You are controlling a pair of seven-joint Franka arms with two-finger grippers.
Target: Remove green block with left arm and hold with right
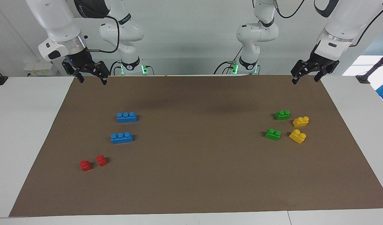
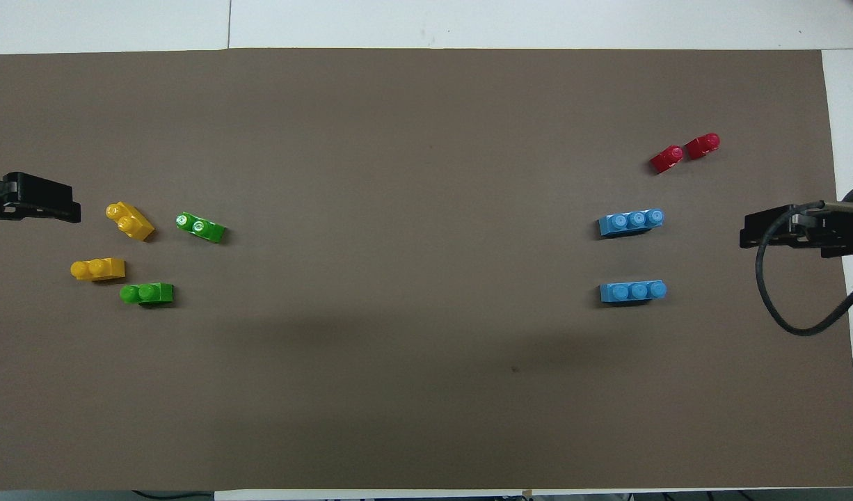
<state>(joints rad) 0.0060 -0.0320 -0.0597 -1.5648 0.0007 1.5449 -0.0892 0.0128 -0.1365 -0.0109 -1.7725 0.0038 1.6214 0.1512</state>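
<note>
Two green blocks lie on the brown mat at the left arm's end. One green block (image 1: 282, 115) (image 2: 147, 293) is nearer to the robots, the other (image 1: 273, 134) (image 2: 201, 227) is farther. Each has two studs. My left gripper (image 1: 305, 80) (image 2: 47, 202) hangs open and empty in the air over the mat's edge at that end, well apart from the blocks. My right gripper (image 1: 92, 82) (image 2: 774, 229) hangs open and empty over the mat's edge at the right arm's end and waits.
Two yellow two-stud bricks (image 1: 300, 121) (image 1: 297, 136) lie beside the green blocks, toward the mat's edge. Two blue three-stud bricks (image 1: 126, 117) (image 1: 121, 137) and two small red bricks (image 1: 85, 165) (image 1: 101, 160) lie at the right arm's end.
</note>
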